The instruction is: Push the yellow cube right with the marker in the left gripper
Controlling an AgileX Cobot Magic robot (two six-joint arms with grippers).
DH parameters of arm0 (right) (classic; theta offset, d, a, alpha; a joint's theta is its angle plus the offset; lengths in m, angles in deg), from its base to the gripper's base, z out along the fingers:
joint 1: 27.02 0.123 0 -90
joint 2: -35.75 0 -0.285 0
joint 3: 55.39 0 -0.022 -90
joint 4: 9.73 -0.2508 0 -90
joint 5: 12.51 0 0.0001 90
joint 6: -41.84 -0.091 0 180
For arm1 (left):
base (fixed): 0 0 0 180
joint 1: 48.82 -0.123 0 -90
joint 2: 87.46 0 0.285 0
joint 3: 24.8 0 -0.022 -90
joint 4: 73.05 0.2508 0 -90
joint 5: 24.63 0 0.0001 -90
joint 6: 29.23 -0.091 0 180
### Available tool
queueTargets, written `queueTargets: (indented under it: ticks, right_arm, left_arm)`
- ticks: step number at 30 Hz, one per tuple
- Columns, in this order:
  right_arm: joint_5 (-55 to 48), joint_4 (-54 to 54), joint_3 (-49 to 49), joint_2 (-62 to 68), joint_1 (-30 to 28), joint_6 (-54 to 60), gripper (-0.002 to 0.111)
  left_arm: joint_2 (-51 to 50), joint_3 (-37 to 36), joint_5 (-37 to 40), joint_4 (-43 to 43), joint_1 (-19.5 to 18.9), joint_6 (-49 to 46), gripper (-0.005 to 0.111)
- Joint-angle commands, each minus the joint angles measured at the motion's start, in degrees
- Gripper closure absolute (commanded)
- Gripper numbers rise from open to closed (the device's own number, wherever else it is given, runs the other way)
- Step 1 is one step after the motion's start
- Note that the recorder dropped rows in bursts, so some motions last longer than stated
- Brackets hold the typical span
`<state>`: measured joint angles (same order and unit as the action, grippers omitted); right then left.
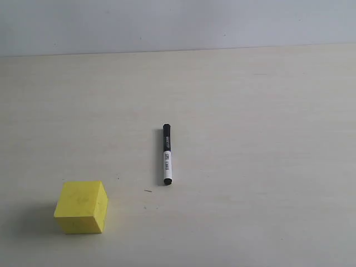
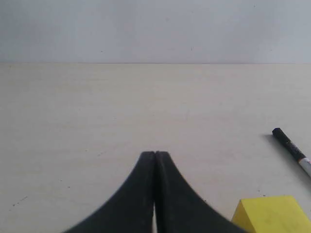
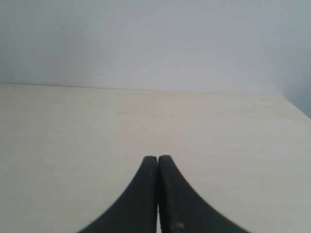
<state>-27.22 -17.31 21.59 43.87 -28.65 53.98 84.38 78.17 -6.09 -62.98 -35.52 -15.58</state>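
The yellow cube [image 1: 82, 206] rests on the table near the front left; a corner of the yellow cube [image 2: 272, 215] shows in the left wrist view. The marker [image 1: 167, 154], black with a white labelled section, lies flat near the table's middle, apart from the cube; its black end [image 2: 290, 147] appears in the left wrist view. My left gripper [image 2: 155, 154] is shut with nothing between its fingers, short of both cube and marker. My right gripper [image 3: 158, 158] is shut and empty over bare table. Neither arm appears in the exterior view.
The pale wooden table [image 1: 250, 111] runs back to a plain white wall [image 1: 178, 22]. A small dark speck [image 1: 148, 191] lies between cube and marker.
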Motion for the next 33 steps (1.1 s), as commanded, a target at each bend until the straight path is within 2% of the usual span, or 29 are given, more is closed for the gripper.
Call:
queueTargets:
  ticks: [1, 16, 20, 22, 26, 29, 31, 32, 33]
  right_arm:
    - [0.8, 0.0, 0.2, -0.3, -0.3, 0.1, 0.108]
    - [0.8, 0.0, 0.2, -0.3, -0.3, 0.1, 0.108]
    - [0.8, 0.0, 0.2, -0.3, -0.3, 0.1, 0.108]
    - [0.8, 0.0, 0.2, -0.3, -0.3, 0.1, 0.108]
    - [0.8, 0.0, 0.2, -0.3, -0.3, 0.1, 0.108]
    - [0.8, 0.0, 0.2, -0.3, -0.3, 0.1, 0.108]
    - [0.8, 0.0, 0.2, -0.3, -0.3, 0.1, 0.108]
    - [0.8, 0.0, 0.2, -0.3, -0.3, 0.1, 0.108]
    - [0.8, 0.0, 0.2, -0.3, -0.3, 0.1, 0.108]
  left_arm:
    - [0.4, -0.2, -0.1, -0.1, -0.2, 0.0, 0.107]
    - [0.4, -0.2, -1.5, 1.0, -0.2, -1.5, 0.107]
    - [0.4, -0.2, -11.9, -2.8, -0.2, 2.0, 0.107]
    - [0.4, -0.2, -17.6, -6.6, -0.2, 11.1, 0.107]
    - [0.4, -0.2, -20.4, -6.6, -0.2, 21.0, 0.107]
    - [0.4, -0.2, -25.7, -6.6, -0.2, 27.1, 0.107]
    - [0.4, -0.2, -32.9, -6.6, -0.2, 32.6, 0.107]
    - [0.4, -0.2, -41.2, -6.6, -0.2, 37.3, 0.107]
    - [0.4, -0.2, -45.3, -6.6, -0.2, 39.1, 0.107]
